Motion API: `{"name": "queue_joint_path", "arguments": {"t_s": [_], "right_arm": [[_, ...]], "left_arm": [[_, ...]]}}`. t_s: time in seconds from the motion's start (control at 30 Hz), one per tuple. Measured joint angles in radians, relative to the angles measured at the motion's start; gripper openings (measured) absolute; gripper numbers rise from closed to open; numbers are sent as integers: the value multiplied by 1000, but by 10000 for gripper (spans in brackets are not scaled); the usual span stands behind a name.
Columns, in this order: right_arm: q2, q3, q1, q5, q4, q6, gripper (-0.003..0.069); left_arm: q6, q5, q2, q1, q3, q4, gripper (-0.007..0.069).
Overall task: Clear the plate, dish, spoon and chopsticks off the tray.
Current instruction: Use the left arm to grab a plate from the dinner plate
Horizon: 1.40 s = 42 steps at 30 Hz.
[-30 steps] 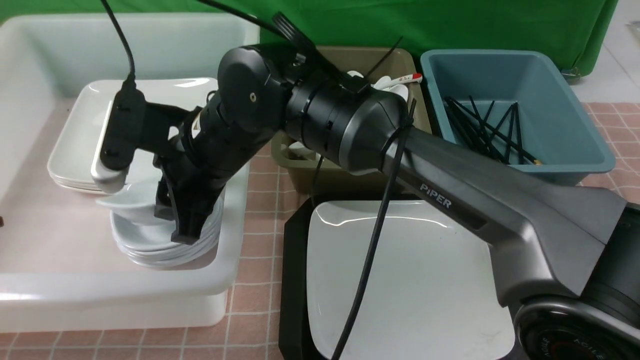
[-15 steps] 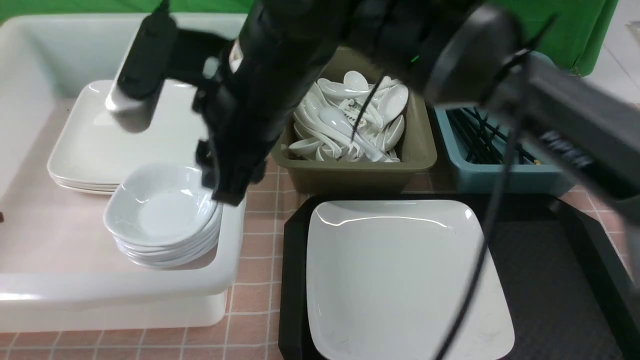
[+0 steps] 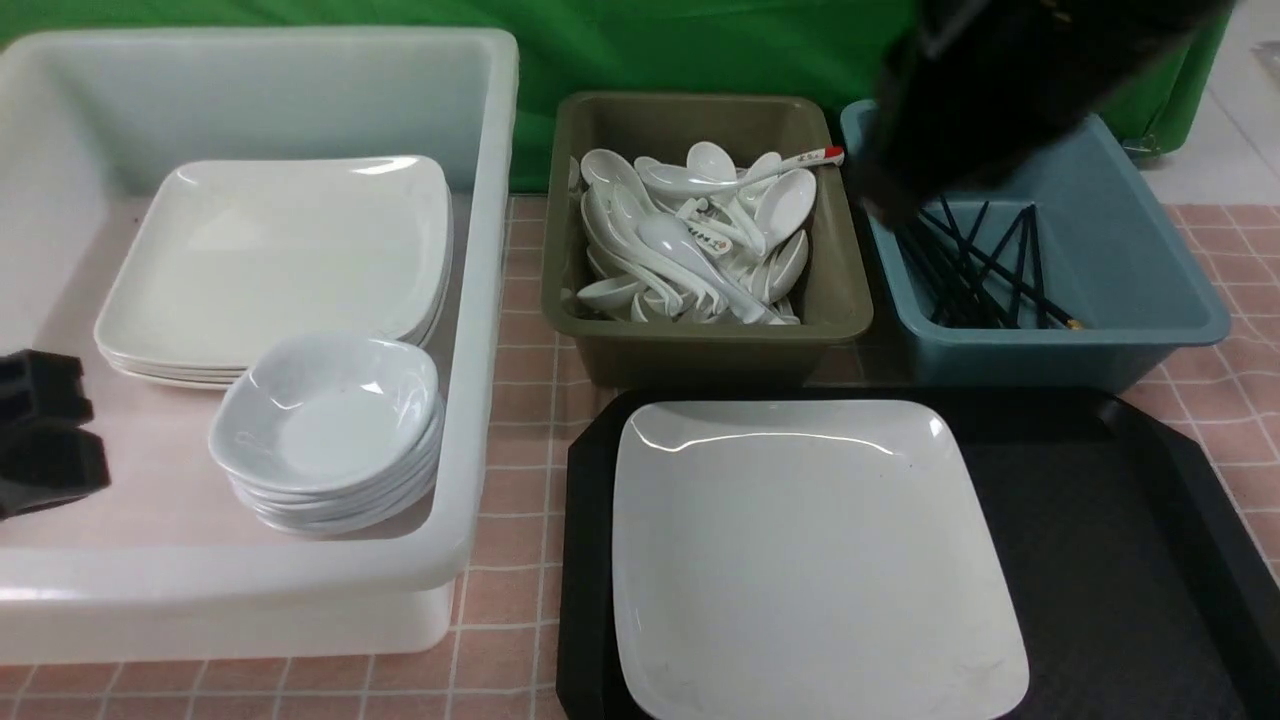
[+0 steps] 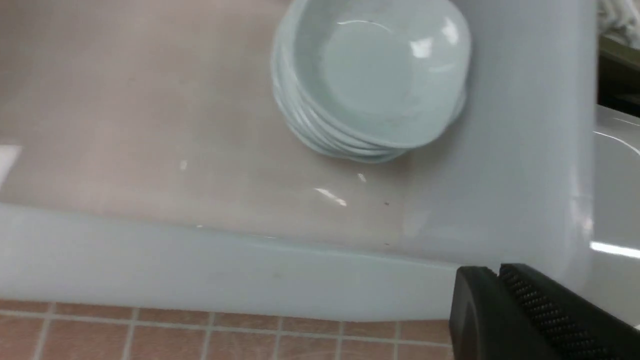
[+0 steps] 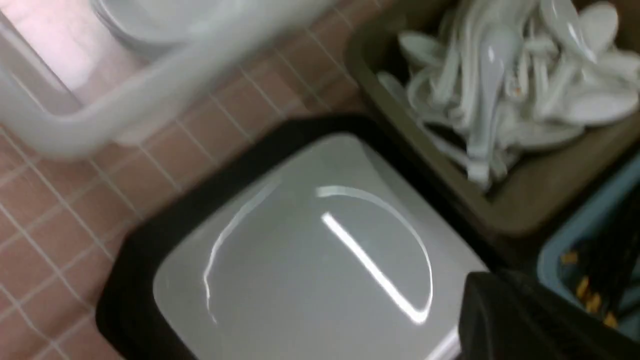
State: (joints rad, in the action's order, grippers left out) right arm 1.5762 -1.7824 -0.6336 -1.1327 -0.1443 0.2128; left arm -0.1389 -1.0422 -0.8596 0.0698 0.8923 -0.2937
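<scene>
A white square plate (image 3: 810,550) lies on the black tray (image 3: 1100,560), and nothing else shows on the tray. Both also show in the right wrist view, the plate (image 5: 310,270) and the tray (image 5: 130,260). A stack of white dishes (image 3: 325,415) sits in the white bin, and it also shows in the left wrist view (image 4: 375,75). My left gripper (image 3: 45,430) is shut and empty at the bin's left side. My right arm (image 3: 1000,90) is a blur over the blue bin. Its gripper (image 5: 495,280) looks shut and empty above the blue bin.
The big white bin (image 3: 480,400) also holds a stack of square plates (image 3: 280,250). An olive bin (image 3: 700,345) full of white spoons (image 3: 700,230) and a blue bin (image 3: 1150,290) with black chopsticks (image 3: 980,270) stand behind the tray.
My right arm has let go of a dish on the stack, then lifted and swung right to above the blue bin. My left gripper has come into view at the left edge.
</scene>
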Motion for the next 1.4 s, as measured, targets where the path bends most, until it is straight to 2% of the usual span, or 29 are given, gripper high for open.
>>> {"name": "queue_joint_path", "arguments": {"t_s": [0.03, 0.07, 0.1, 0.13, 0.2, 0.33, 0.47, 0.53, 0.57, 0.6, 0.63, 0.67, 0.7, 0.73, 0.77, 0.8, 0.87, 0.97, 1.1, 1.13, 1.27, 1.4], "right_arm": [[-100, 139, 62, 0, -3, -22, 30], [-112, 155, 69, 0, -3, -25, 30], [-195, 264, 118, 3, -3, -44, 30], [-219, 294, 133, 3, -4, -49, 30], [-390, 503, 226, 26, -10, -86, 30], [-567, 692, 298, 61, -11, -112, 30], [-795, 893, 329, 72, -5, -134, 30], [-865, 944, 329, 71, 0, -136, 30], [-871, 953, 329, 71, 1, -138, 30], [-905, 968, 329, 69, 1, -139, 30], [-949, 992, 329, 63, 2, -142, 30], [-954, 994, 329, 63, 3, -142, 30], [-986, 1007, 329, 52, 4, -145, 30], [-1001, 1013, 329, 45, 4, -146, 30], [-1003, 1013, 329, 42, 4, -146, 30], [-1011, 1016, 329, 26, 4, -148, 30], [-1014, 1017, 329, 17, 5, -149, 30], [-1014, 1020, 329, 17, 7, -149, 30], [-1014, 1021, 329, 17, 9, -149, 30], [-1014, 1021, 329, 17, 9, -149, 30], [-1014, 1021, 329, 17, 9, -149, 30], [-1014, 1021, 329, 17, 9, -150, 30]], "left_arm": [[66, -6, -20, 0, 3, -106, 71], [66, -8, -23, 0, 4, -106, 71], [111, -26, -51, 0, 16, -191, 71], [129, -33, -60, 0, 21, -211, 71], [214, -79, -130, -1, 74, -331, 71], [275, -98, -211, -33, 155, -407, 55], [251, -81, -316, -232, 269, -406, 27], [204, -64, -366, -354, 317, -360, 26], [191, -63, -371, -368, 322, -342, 26], [154, -57, -398, -442, 348, -288, 26], [89, -56, -441, -561, 383, -180, 26], [89, -58, -446, -576, 386, -181, 26], [21, -61, -482, -688, 403, -65, 26], [-27, -75, -513, -754, 408, 18, 28], [-33, -81, -524, -779, 408, 31, 29], [-94, -116, -568, -871, 408, 140, 39], [-142, -154, -622, -966, 408, 237, 59], [-185, -162, -688, -1066, 408, 373, 111], [-191, -138, -761, -1148, 408, 439, 219], [-187, -135, -768, -1155, 408, 441, 233], [-139, -103, -850, -1196, 408, 454, 388], [-128, -45, -908, -1197, 389, 539, 497]]}}
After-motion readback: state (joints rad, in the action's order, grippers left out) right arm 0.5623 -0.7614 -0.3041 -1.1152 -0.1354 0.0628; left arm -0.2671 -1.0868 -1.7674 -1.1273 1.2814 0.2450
